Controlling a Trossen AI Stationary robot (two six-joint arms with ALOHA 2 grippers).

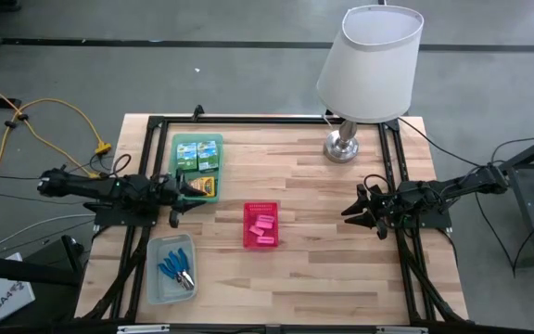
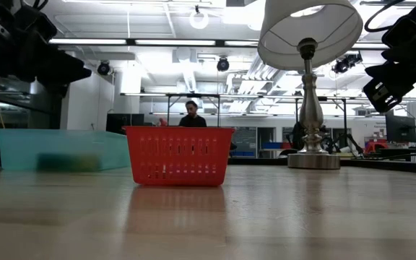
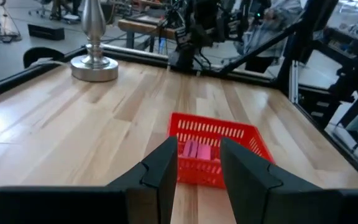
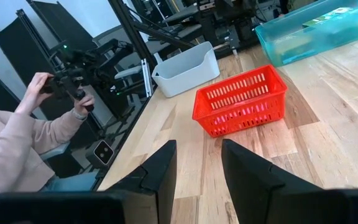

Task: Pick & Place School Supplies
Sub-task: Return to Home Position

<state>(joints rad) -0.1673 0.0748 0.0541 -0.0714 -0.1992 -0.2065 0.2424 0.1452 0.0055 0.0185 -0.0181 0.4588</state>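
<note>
Blocky L pincer [image 3: 199, 150], R pincer [image 4: 199, 149] agape.

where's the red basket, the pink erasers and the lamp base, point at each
red basket [image 2: 179, 155]: low view, on its front mesh wall
pink erasers [image 1: 263, 224]: high view, on one eraser lying inside the basket
lamp base [image 1: 342, 148]: high view, on the round metal foot
</note>
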